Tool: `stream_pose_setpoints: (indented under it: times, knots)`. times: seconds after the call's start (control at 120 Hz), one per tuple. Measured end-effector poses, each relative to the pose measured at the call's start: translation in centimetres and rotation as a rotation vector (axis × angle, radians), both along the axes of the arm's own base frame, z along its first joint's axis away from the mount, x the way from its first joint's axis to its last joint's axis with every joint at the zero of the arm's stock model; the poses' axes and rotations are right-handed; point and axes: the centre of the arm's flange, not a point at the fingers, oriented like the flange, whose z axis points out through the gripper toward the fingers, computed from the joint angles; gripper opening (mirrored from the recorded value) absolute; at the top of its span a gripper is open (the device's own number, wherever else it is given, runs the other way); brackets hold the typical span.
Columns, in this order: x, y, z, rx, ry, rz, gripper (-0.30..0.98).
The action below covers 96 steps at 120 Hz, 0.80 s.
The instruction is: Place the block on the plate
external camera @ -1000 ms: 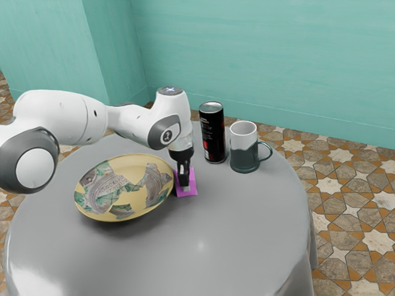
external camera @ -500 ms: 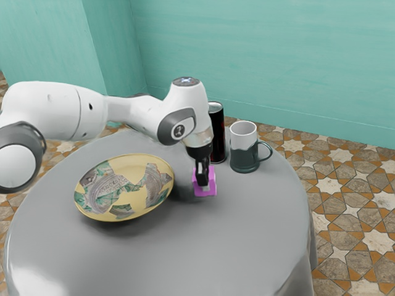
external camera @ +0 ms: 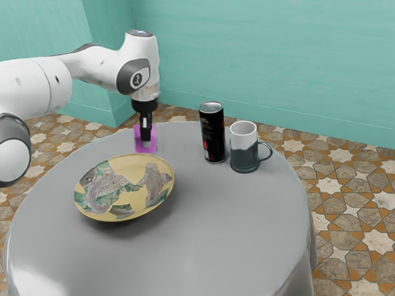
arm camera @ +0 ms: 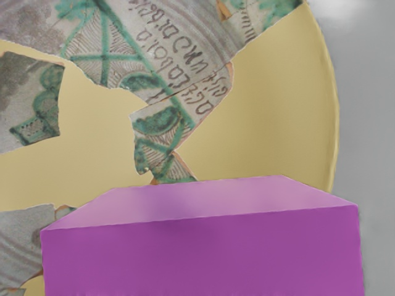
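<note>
One magenta block is clamped between both fingers of the black gripper, held above the table; the wrist view shows the patterned yellow plate beyond it. A dark can stands beside a two-tone mug.

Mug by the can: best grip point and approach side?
Handle of the mug, I'd say, coming from the exterior view's right and pinching the loop across its thickness. The mug stands upright with the loop jutting that way, while the black can crowds its opposite side.
</note>
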Motion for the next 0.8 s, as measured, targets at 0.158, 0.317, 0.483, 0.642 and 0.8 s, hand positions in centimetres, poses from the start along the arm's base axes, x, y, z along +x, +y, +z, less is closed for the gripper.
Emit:
stream_pose_setpoints:
  times: [0.158, 0.317, 0.483, 0.642, 0.8]
  knots:
    - [-4.1, 2.3, -2.8, -0.06, 0.081, -0.005, 0.29]
    - [-6.3, 2.9, -5.2, -0.108, 0.09, -0.033, 0.29]
    - [-6.4, 3.5, -6.4, -0.138, 0.062, -0.064, 0.29]
    - [-6.7, 4.0, -7.5, -0.155, 0.048, -0.088, 0.29]
    - [-6.9, 4.2, -8.2, -0.169, 0.035, -0.109, 0.29]
